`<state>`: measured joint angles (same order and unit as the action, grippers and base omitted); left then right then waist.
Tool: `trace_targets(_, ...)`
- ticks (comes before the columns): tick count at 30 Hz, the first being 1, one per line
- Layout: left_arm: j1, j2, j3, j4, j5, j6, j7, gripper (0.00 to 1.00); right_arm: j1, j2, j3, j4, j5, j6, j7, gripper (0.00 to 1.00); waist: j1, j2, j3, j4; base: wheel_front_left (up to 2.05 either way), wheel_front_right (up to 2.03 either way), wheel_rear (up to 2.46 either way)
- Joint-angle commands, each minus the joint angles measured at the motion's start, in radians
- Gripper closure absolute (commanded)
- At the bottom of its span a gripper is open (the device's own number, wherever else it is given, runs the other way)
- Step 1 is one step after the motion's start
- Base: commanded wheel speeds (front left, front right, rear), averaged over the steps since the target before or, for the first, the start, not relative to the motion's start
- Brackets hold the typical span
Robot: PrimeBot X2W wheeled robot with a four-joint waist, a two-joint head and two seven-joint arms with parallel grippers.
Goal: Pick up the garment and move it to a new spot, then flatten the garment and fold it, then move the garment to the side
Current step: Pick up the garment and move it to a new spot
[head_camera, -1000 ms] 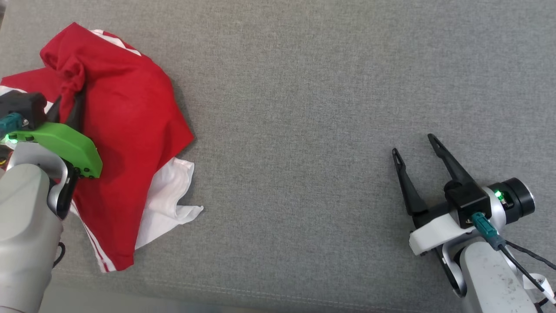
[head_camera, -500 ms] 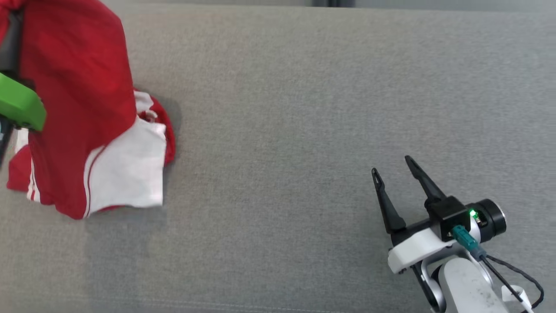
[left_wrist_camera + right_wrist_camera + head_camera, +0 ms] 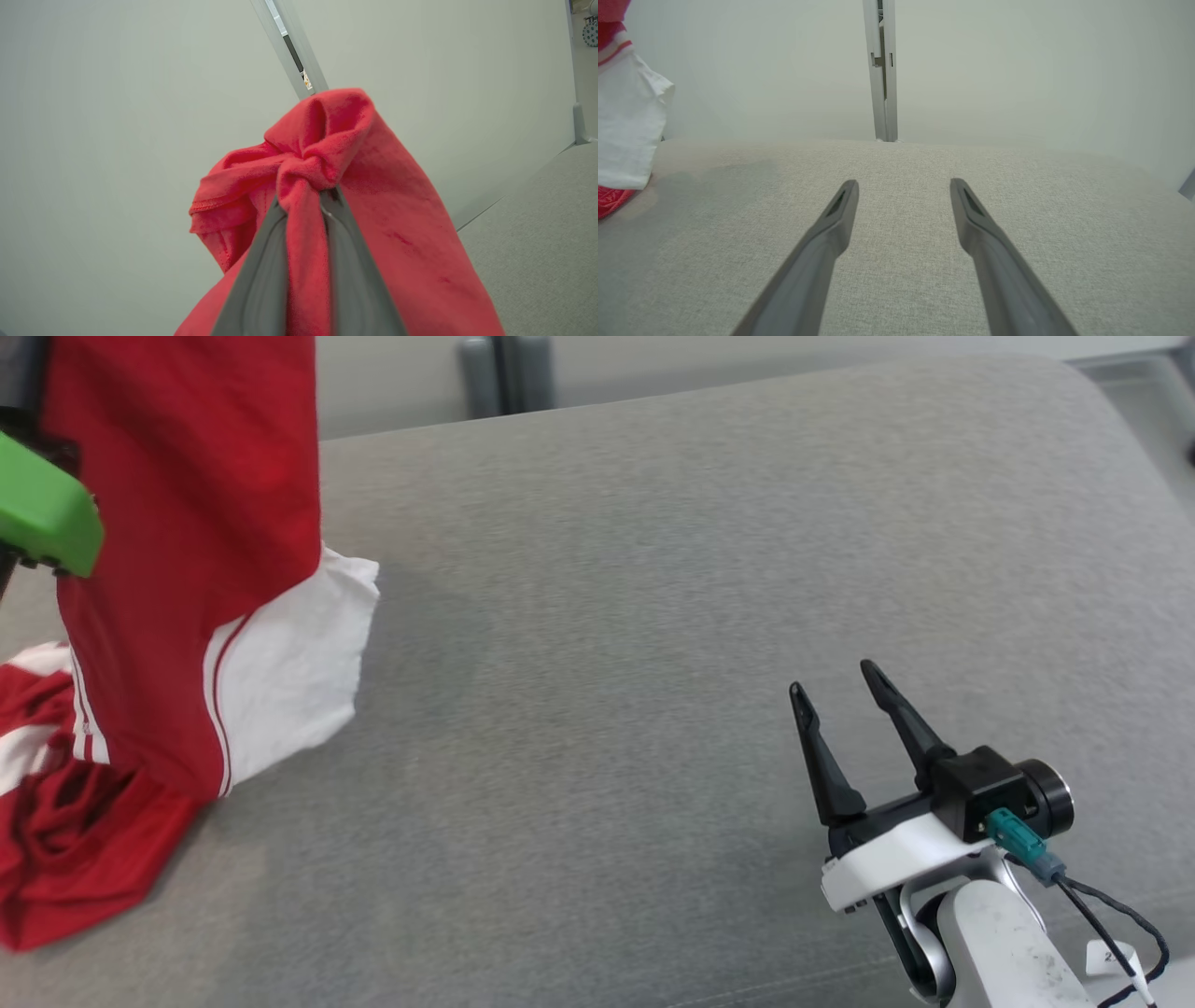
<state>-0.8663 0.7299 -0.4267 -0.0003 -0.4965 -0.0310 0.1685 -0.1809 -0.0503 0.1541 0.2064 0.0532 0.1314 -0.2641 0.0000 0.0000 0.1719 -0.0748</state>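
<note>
The left gripper (image 3: pixel 303 201) is clamped on a bunched fold of the red and white cotton sports shirt (image 3: pixel 187 523). Its two dark fingers are pressed close together, with a knot of red cloth squeezed between their tips. The shirt hangs in a long drape from that grip, above the left edge of the grey fabric-covered bench (image 3: pixel 653 616). A white panel edged with thin red stripes faces the middle of the bench. The shirt's lower end lies crumpled in red folds on the bench surface by the near left corner. A green plastic bracket (image 3: pixel 47 527) on the left wrist sits just in front of the hanging cloth.

The right gripper (image 3: pixel 831 679) hovers low over the near right part of the bench, well apart from the shirt. Its jaws are spread wide and hold nothing. A pale wall with a grey upright post (image 3: pixel 882 70) stands behind the far edge.
</note>
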Motion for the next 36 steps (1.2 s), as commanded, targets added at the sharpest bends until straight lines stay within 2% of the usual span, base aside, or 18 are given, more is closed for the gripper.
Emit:
trace_targets(1,-0.010,-0.019,-0.011,-0.011,-0.003,0.006,0.005,1.00,-0.010,-0.001,-0.003,-0.007,0.012,-0.001,0.000,0.00,0.0000,0.0000,0.014,-0.152,0.00,0.00,0.00)
trace_targets(8,-0.023,-0.100,-0.087,0.016,-0.013,-0.026,0.012,1.00,-0.034,0.000,-0.005,-0.015,0.045,-0.001,-0.001,0.00,0.0000,0.0000,0.092,-0.284,0.00,0.00,0.00)
trace_targets(14,-0.065,-0.204,-0.220,0.174,0.013,-0.077,-0.026,1.00,-0.061,0.001,0.022,-0.034,0.096,-0.001,-0.001,0.00,0.0000,0.0000,0.192,-0.394,0.00,0.00,0.00)
trace_targets(18,-0.097,-0.266,-0.299,0.297,0.018,-0.093,-0.071,1.00,-0.068,0.001,0.031,-0.041,0.115,-0.001,-0.001,0.00,0.0000,0.0000,0.247,-0.428,0.00,0.00,0.00)
trace_targets(23,-0.147,-0.325,-0.402,0.454,0.022,-0.100,-0.140,1.00,-0.078,0.001,0.035,-0.045,0.133,-0.001,-0.001,0.00,0.0000,0.0000,0.287,-0.438,0.00,0.00,0.00)
trace_targets(25,-0.162,-0.348,-0.426,0.506,0.026,-0.100,-0.184,0.00,-0.075,0.001,0.034,-0.045,0.137,-0.001,-0.001,0.00,0.0000,0.0000,0.290,-0.424,0.00,0.00,0.00)
trace_targets(32,-0.120,-0.422,-0.451,0.605,0.017,-0.098,-0.351,0.00,-0.059,0.000,0.029,-0.032,0.100,-0.001,-0.001,0.00,0.0000,0.0000,0.219,-0.302,0.00,0.00,0.00)
trace_targets(36,-0.037,-0.445,-0.424,0.605,-0.005,-0.047,-0.412,0.00,-0.035,-0.002,0.027,-0.017,0.068,-0.001,-0.001,0.00,0.0000,0.0000,0.132,-0.213,0.00,0.00,0.00)
